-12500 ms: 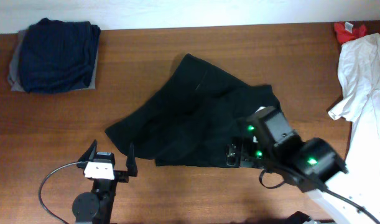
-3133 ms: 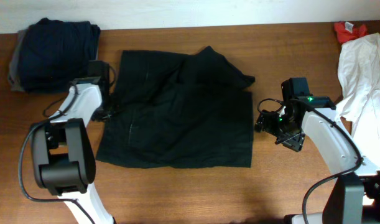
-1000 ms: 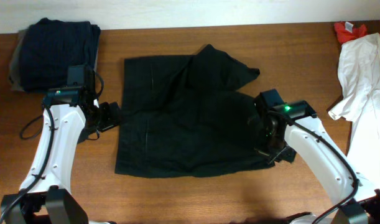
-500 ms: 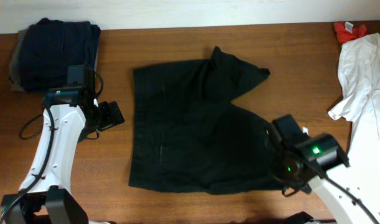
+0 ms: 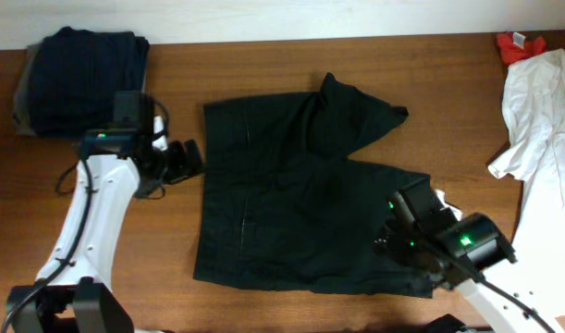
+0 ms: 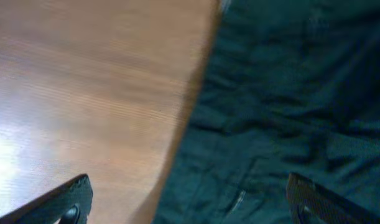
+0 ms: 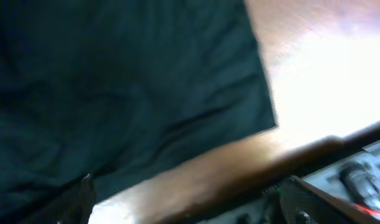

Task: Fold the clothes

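Black garment (image 5: 291, 203): lies spread and wrinkled in the middle of the table (image 5: 448, 92). It is roughly rectangular, with one flap bunched up and poking out at its far right corner. Left wrist view shows its left edge (image 6: 289, 112) running against bare wood. Right wrist view shows a corner of it (image 7: 127, 87) ending on wood.

Left gripper (image 5: 185, 159): just beside the garment's left edge, toward the far corner. Fingers stand spread wide with nothing held. From its own camera (image 6: 186, 190), one tip is over wood and the other over cloth.

Right gripper (image 5: 390, 239): over the garment's near right corner. Its fingers are wide apart (image 7: 188, 185) and no cloth is pinched. The tips do not touch the fabric.

Other clothes: a navy pile (image 5: 86, 79) sits on a grey piece (image 5: 21, 106), well off to the garment's far left. A white garment (image 5: 541, 120) lies crumpled well to its right. A small red piece (image 5: 518, 43) lies just beyond the white one.
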Tool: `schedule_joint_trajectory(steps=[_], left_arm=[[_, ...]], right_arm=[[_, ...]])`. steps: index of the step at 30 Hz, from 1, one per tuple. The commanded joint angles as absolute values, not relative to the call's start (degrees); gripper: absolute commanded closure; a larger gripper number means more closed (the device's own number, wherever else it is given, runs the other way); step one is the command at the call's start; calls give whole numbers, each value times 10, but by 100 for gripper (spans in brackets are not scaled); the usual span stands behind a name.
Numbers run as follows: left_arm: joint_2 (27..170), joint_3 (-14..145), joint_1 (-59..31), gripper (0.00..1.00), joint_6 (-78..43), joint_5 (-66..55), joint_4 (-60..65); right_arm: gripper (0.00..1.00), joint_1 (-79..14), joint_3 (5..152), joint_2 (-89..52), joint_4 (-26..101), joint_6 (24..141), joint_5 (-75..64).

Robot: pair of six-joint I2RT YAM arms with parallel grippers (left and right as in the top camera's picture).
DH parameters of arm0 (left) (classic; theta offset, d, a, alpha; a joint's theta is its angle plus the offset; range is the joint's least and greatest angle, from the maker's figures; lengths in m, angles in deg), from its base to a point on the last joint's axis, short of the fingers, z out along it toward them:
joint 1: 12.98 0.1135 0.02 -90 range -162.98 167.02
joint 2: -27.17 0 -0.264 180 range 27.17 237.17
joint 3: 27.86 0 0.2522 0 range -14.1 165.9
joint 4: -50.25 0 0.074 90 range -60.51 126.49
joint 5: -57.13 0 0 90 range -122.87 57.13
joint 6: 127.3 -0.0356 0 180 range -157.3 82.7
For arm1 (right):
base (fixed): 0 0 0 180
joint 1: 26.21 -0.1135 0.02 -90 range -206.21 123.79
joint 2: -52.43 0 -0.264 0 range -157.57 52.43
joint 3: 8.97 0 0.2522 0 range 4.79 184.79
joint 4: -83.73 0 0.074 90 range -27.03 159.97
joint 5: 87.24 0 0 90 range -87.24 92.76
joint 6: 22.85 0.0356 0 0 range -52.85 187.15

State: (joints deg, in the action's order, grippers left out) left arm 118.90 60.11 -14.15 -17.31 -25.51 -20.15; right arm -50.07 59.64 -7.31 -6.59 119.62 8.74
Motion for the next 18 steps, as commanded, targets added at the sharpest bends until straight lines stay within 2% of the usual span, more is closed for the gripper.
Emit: schedule_joint_trajectory(steps=[1, 8, 11, 16, 18], left_arm=[[1207, 579, -186, 3, -189, -239, -138], [1299, 573, -194, 4, -198, -243, -32], [1345, 573, -194, 5, -231, -243, 14], [1407, 573, -195, 9, -237, -280, 45], [1426, 573, -195, 17, -236, -299, 45]], right_arm=[[2, -506, 596, -96, -6, 1088, 30], [2, -506, 605, -109, 86, 1034, 5], [2, -506, 606, -114, 166, 923, -24], [2, -499, 626, -196, 335, 883, -11], [2, -485, 659, -258, 352, 883, -11]])
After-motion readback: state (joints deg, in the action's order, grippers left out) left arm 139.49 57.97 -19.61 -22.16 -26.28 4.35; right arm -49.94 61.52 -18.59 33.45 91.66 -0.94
